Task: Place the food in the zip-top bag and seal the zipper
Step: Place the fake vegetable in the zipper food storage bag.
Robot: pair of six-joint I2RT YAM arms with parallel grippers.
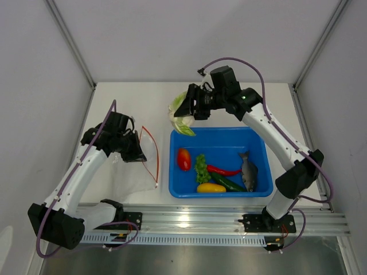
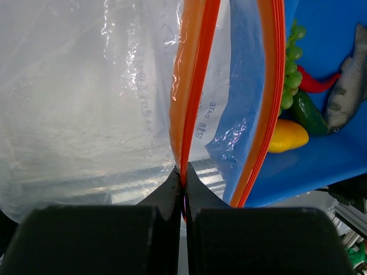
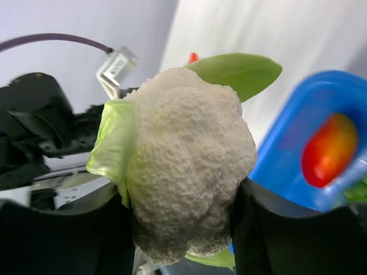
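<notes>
Blurred to a red-orange smear in the right wrist view: mango [image 3: 330, 150], inside a blue tray [image 3: 287, 126] cut by the right edge. From the left wrist, zip-top bag [image 2: 86, 103] cropped top and left, fish [image 2: 347, 86] clipped at the right, green grapes half behind the zipper [image 2: 195, 69]. From above, barely told from the white table [image 1: 132, 103]: the bag's clear body.

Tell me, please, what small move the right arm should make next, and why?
Probably carry the cauliflower left toward the mouth of the zip-top bag: the right end effector grips it by the blue tray, while the left end effector pinches the zipper, holding the mouth open.
</notes>
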